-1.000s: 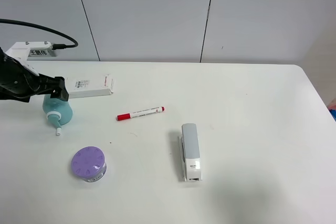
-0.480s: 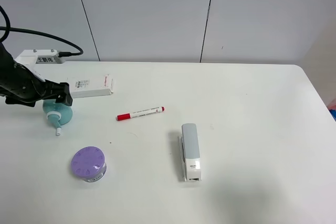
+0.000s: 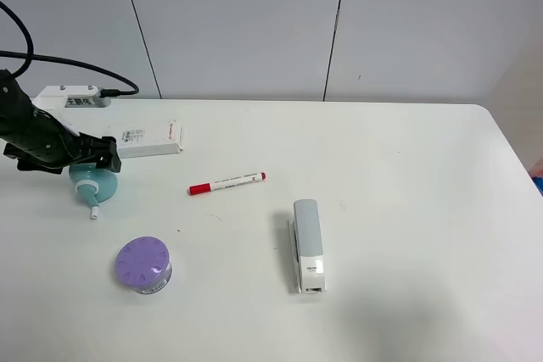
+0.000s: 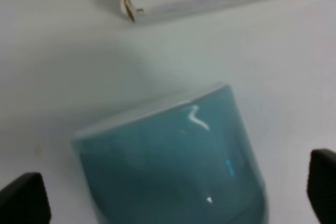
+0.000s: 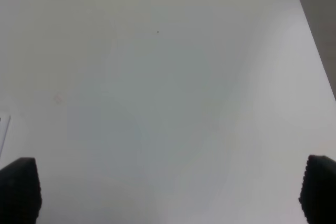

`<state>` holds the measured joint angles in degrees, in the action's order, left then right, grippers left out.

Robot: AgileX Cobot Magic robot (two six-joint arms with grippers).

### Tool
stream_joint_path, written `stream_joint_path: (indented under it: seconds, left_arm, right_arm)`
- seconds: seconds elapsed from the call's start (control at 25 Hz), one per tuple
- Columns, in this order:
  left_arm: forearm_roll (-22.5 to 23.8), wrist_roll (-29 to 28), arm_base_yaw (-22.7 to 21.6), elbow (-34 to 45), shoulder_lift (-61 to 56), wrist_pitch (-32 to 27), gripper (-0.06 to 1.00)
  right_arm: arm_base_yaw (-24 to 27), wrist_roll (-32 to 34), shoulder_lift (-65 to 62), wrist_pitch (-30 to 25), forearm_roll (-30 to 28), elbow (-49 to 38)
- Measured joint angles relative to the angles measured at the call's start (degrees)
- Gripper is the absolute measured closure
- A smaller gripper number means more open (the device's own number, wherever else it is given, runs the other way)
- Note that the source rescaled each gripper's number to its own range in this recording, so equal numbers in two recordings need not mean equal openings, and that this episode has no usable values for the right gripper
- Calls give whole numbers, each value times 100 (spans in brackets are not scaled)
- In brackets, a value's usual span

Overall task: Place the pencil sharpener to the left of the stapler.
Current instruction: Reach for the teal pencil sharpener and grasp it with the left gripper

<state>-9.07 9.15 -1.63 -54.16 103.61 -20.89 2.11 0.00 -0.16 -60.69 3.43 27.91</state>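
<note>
while it sits on the desk (image 3: 407,167) at the far left, the pencil sharpener (image 3: 92,184) is well apart from the stapler (image 3: 307,245), at about 10 o'clock from it in the high view. white crank stub points toward 6 o'clock. left gripper (image 3: 103,155) low over the teal body; in the wrist view the jaws stand wide, one to each side of the sharpener, with a gap of desk showing on both sides. white box (image 3: 148,138) just beside, about 1 o'clock from the sharpener. red-capped marker (image 3: 226,182) at 3 o'clock, between sharpener and stapler. purple disc (image 3: 142,264) near, at 5 o'clock. right gripper (image 5: 169,190) seen only in its wrist view: jaws wide over white desk near a rounded corner.
</note>
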Motion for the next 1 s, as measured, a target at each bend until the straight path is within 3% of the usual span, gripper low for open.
stream_joint_path:
  seconds: [1.0]
  left_arm:
    - [-11,0,0,-270,555,-82,-6]
  right_arm:
    - [0,0,0,0,0,0]
